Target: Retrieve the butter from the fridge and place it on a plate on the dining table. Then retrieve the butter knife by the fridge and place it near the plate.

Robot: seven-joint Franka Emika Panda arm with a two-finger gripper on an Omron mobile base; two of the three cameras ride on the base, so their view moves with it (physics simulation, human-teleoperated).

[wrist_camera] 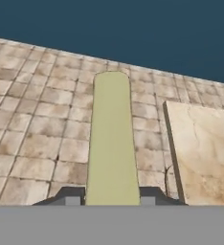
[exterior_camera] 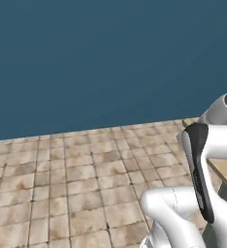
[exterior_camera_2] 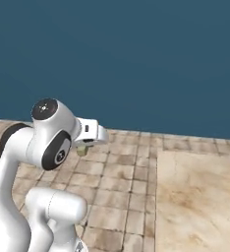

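Claw: the two-finger claw (wrist_camera: 112, 200) of the white arm is pinching the butter; in the hand view its two small dark finger tips (wrist_camera: 72, 195) sit tight against either side of the stick's near end. In the right base view the claw (exterior_camera_2: 83, 146) points down under the white hand.
Butter: a small olive-yellow stick with a rounded far end (wrist_camera: 112, 143), held between the finger tips and reaching away from the hand along the claw's line. In the right base view just a short olive stub (exterior_camera_2: 82, 149) shows below the hand, up in the air above the floor.
Arm: white links with dark joints, folded close over the base; it rises at the lower right of the left base view and the lower left of the right base view.
Floor: square beige-brown stone tiles with dark joints (exterior_camera: 76, 184), under the held stick and running out to the wall.
Table: the beige marble-patterned slab (wrist_camera: 205, 153) lies to the right of the butter in the hand view, apart from it; in the right base view its top (exterior_camera_2: 195, 202) fills the lower right, with tiled floor between it and the claw.
Wall: a flat dark slate-blue surface (exterior_camera_2: 136, 59) behind the floor, farthest back.
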